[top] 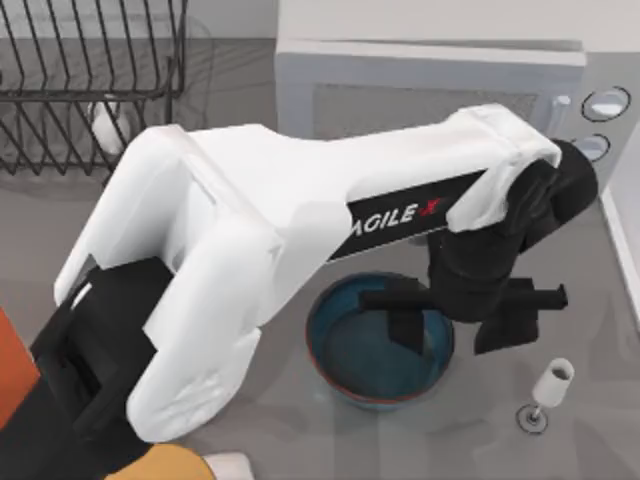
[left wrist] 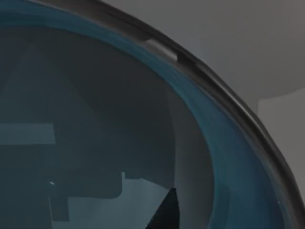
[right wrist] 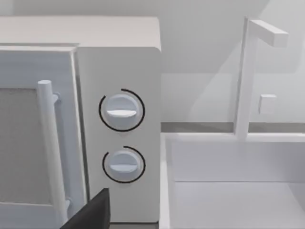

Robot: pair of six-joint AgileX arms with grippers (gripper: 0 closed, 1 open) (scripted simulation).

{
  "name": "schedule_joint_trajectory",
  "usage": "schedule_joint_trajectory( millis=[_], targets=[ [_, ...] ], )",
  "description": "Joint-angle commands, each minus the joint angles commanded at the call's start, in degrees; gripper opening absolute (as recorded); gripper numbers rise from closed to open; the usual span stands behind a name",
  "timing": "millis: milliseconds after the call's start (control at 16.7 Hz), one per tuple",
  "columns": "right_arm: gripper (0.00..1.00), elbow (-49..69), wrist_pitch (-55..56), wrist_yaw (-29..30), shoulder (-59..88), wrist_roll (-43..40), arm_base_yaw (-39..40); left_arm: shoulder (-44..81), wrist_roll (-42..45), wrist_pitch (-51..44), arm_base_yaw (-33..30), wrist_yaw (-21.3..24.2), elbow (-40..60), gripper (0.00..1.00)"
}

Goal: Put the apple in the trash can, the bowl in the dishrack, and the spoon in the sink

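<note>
White-shelled left arm (top: 250,240) with a black AGILEX band and black hand (top: 465,310).

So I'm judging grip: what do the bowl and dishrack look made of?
Bowl: probably glazed ceramic, maybe plastic; smooth teal wall with a soft sheen and a thin dark rim. Dishrack: likely black coated metal wire, going by its thin straight bars.

Left tool (top: 462,315) over the bowl (top: 378,345) rim — wine glass (top: 548,390) near (right side); microwave (top: 430,90) behind.

Bowl (top: 378,345) mid-table, left gripper (top: 455,322) over it; microwave (top: 420,95) behind, dishrack (top: 90,80) back-left, wine glass (top: 546,392) just right of bowl.
</note>
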Motion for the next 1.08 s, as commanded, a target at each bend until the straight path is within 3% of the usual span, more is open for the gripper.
schedule_joint_trajectory(
  millis=[300,900,1080],
  targets=[
    [1.0,0.0,0.0,0.0,0.0,0.0,0.0,0.0,0.0,0.0,0.0,0.0,0.0,0.02],
    [1.0,0.0,0.0,0.0,0.0,0.0,0.0,-0.18,0.05,-0.15,0.06,-0.01,0.03,0.0],
    [1.0,0.0,0.0,0.0,0.0,0.0,0.0,0.56,-0.14,-4.14,-0.08,-0.16,4.14,0.0]
  ],
)
